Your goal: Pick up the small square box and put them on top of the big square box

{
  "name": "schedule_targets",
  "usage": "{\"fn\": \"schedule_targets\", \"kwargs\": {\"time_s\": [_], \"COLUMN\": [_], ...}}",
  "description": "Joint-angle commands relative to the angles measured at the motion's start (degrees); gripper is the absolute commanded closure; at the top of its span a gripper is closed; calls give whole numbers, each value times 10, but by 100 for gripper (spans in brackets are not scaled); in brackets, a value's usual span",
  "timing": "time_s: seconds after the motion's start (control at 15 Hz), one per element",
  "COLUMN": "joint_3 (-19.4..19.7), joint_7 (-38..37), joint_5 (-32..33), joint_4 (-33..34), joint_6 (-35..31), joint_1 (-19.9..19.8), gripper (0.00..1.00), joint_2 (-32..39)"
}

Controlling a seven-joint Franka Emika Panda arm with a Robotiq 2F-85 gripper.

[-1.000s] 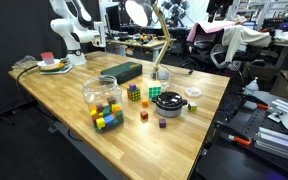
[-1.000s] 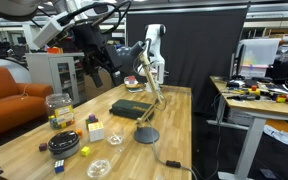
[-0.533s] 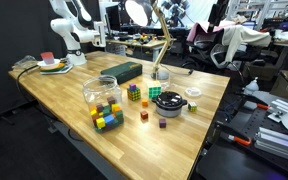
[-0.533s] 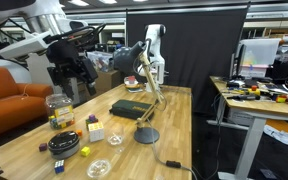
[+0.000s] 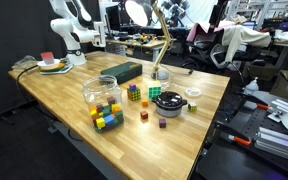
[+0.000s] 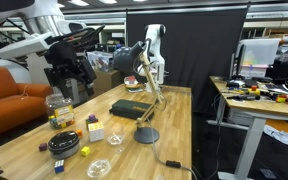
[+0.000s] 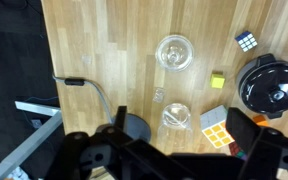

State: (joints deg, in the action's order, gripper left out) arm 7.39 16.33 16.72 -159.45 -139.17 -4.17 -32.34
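The big square box is flat and dark green; it lies mid-table in both exterior views (image 5: pixel 122 71) (image 6: pixel 129 108) and is out of the wrist view. Small cubes lie loose: a yellow one (image 7: pixel 218 80) (image 6: pixel 85 151), an orange one (image 5: pixel 143 116) and a purple one (image 5: pixel 162 124). My gripper (image 6: pixel 69 75) hangs open and empty, high above the table near the lamp base. In the wrist view its two fingers (image 7: pixel 182 135) straddle an upturned clear glass (image 7: pixel 175 115) far below.
A clear jar of coloured cubes (image 5: pixel 102 95) (image 6: pixel 57 108), a black round container (image 7: pixel 274 85) (image 5: pixel 171 102), Rubik's cubes (image 7: pixel 246 41) (image 7: pixel 215 121), a glass bowl (image 7: pixel 175 52) and a desk lamp with round base (image 6: pixel 144 135) (image 7: pixel 134 128) stand on the table.
The gripper swung away from the lamp head toward the jar end of the table over the last second, and is still moving. Objects on the table have not moved.
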Motion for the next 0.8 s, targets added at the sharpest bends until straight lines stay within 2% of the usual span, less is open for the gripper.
{"fn": "schedule_targets", "kwargs": {"time_s": [0.0, 0.27, 0.33, 0.4, 0.73], "joint_3": [9, -8, -16, -18, -22], "joint_7": [79, 131, 130, 107, 121], "joint_5": [-35, -47, -36, -46, -44], "joint_4": [-2, -12, -15, -16, -11], "joint_6": [10, 15, 13, 9, 10], "joint_1": [54, 103, 103, 97, 99], "gripper": [0, 0, 0, 0, 0], "joint_2": [29, 89, 104, 87, 112]}}
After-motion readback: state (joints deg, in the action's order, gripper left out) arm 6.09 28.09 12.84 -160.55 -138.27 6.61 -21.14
